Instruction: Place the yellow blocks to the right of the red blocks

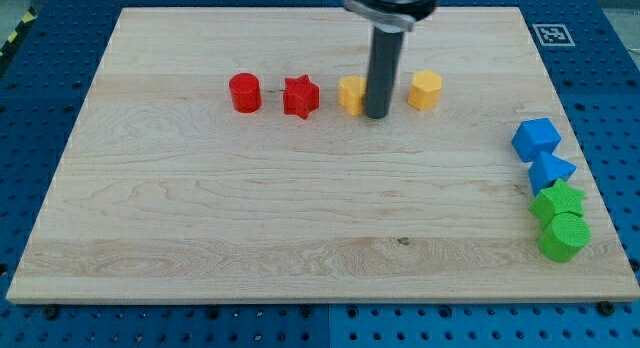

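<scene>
- Two green blocks, a cylinder and a star-ish one, sit nearest, by the board's right edge.
- Two blue blocks, and, just behind them.
- Farther back, toward the top edge: two reds, cylinder and star, then two yellows, and.
- No jaws here, just my tip, down between the yellows, touching the left one.

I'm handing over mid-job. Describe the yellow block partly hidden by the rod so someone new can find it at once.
Look at the row of four blocks near the top of the wooden board. The third from the view's left is the yellow block, just right of the red star. My tip stands against its right side, unlike the free-standing yellow hexagonal block.
</scene>
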Robot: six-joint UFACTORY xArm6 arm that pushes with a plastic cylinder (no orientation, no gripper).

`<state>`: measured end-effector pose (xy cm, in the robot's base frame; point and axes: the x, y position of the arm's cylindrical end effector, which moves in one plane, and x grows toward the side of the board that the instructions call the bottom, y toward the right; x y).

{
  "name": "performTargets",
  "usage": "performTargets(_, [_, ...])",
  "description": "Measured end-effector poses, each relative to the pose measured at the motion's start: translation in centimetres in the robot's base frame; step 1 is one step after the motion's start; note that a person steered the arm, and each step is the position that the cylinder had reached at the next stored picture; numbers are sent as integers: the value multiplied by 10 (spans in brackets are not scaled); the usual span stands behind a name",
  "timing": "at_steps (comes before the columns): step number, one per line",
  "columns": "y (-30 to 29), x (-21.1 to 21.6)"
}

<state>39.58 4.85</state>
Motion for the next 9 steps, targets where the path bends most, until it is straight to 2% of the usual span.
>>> performTargets(1, [-6,-38])
performTargets(3, [31,-41])
performTargets(6, [86,-5])
performTargets(8, [126,4])
performTargets(9, [127,11])
